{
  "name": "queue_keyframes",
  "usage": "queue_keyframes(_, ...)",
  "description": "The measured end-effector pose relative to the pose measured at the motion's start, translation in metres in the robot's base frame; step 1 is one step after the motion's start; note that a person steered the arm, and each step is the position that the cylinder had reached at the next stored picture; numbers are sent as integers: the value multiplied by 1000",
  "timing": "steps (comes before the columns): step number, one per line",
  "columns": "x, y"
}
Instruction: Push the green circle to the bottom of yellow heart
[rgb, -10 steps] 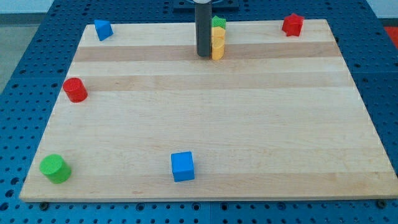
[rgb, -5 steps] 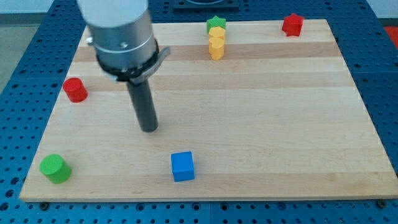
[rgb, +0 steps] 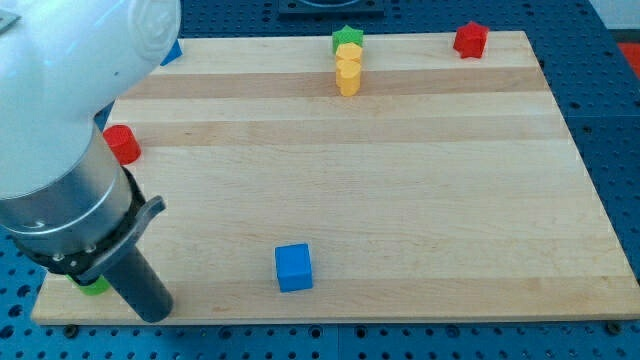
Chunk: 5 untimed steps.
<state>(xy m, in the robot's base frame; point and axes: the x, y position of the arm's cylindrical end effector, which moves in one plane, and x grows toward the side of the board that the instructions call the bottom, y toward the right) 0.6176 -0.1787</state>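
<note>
Blue pegboard surrounds our pale wooden counter (rgb: 400, 200), which fills most of the view. Our arm (rgb: 60, 130) bulks large over the view's left, hiding the counter's left edge. Our end effector is only a straight dark rod with nothing to open or close, and it holds nothing. My tip (rgb: 155, 316) rests near the counter's bottom-left corner, at the view's bottom.

Just to the view's left of the rod, a sliver of the green circle (rgb: 95, 287) peeks out from under the arm's grey collar; most of it is hidden, and we cannot tell whether the rod touches it. It lies well apart from the yellow heart (rgb: 348, 65), which sits near the counter's top edge, a little right of centre. A second yellow block (rgb: 348, 84), whose shape we cannot make out, touches the heart on its upper side, and a green star (rgb: 347, 39) sits against that block's upper side.

A red block (rgb: 123, 144) lies by the left edge, partly behind our arm. A blue cube (rgb: 294, 267) sits near the bottom edge, to the view's right of my tip and apart from it. Another red block (rgb: 470, 39) is at the top right. A corner of a blue block (rgb: 173, 50) shows at the top left beside the arm.
</note>
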Motion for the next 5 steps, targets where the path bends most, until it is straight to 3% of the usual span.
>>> queue_keyframes(1, 0, -58)
queue_keyframes(2, 0, -80)
queue_keyframes(5, -24, -86)
